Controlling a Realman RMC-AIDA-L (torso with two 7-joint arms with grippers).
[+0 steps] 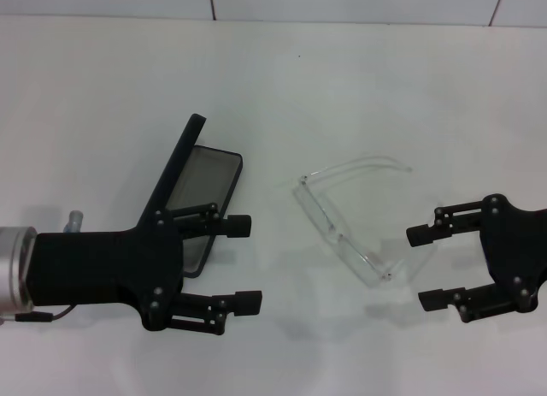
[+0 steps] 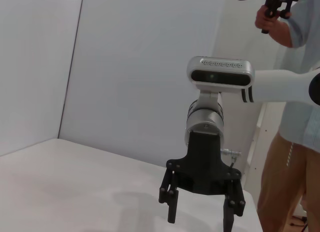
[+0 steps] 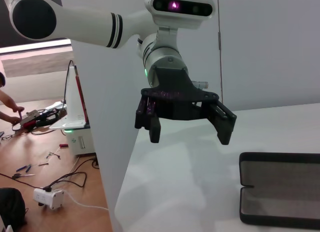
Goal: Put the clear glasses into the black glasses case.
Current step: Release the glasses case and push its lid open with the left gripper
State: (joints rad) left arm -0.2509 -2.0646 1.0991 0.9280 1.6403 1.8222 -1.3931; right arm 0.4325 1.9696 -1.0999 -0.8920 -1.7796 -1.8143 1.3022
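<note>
Right of the black glasses case (image 1: 201, 195): clear glasses (image 1: 342, 233), light, slick, fragile.
Pinch the frame front; left gripper (image 1: 244, 263) and right gripper (image 1: 425, 268) both spread, empty.

One pair of clear glasses (image 1: 346, 221); one black case (image 1: 198, 191), open, on one white table (image 1: 359, 79); two grippers, the left (image 1: 248, 263) and the right (image 1: 420, 268), each with two fingers; one person (image 2: 295, 117) in the left wrist view.

Clear glasses (image 1: 342, 221) unfolded on table; black glasses case (image 1: 198, 191) open beside.
</note>
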